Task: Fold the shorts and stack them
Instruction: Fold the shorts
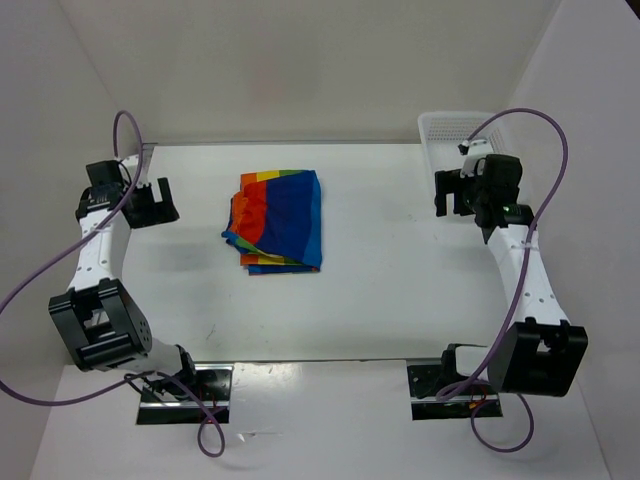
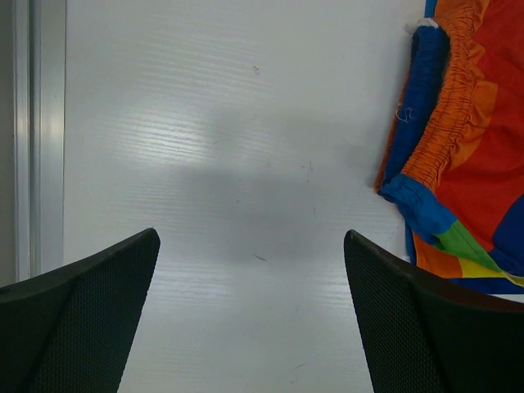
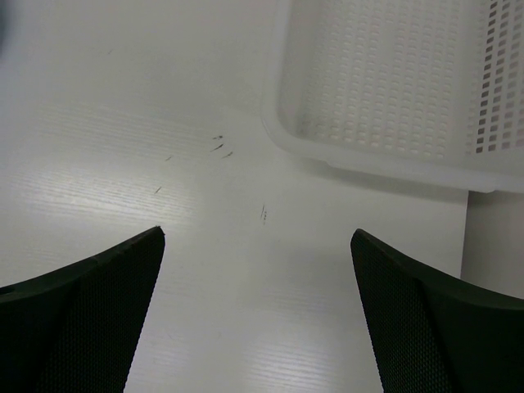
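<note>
Two sets of jaws spread wide and empty, seen from above: left gripper [image 1: 150,203] at 9 o'clock of the shorts [image 1: 277,222], right gripper [image 1: 452,192] at 3, both well apart from the cloth, probably standing clear so as not to disturb the fold. Shorts lying folded and compact left of the middle of the table [image 1: 400,290]. From the left wrist: waistband [image 2: 449,98] at 2 o'clock, untouched. From the right wrist: only bare surface, basket [image 3: 385,90] at 1 o'clock.

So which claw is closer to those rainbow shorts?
Left. The left gripper hovers open just left of the shorts; the right gripper is farther off, beside the white basket.
</note>
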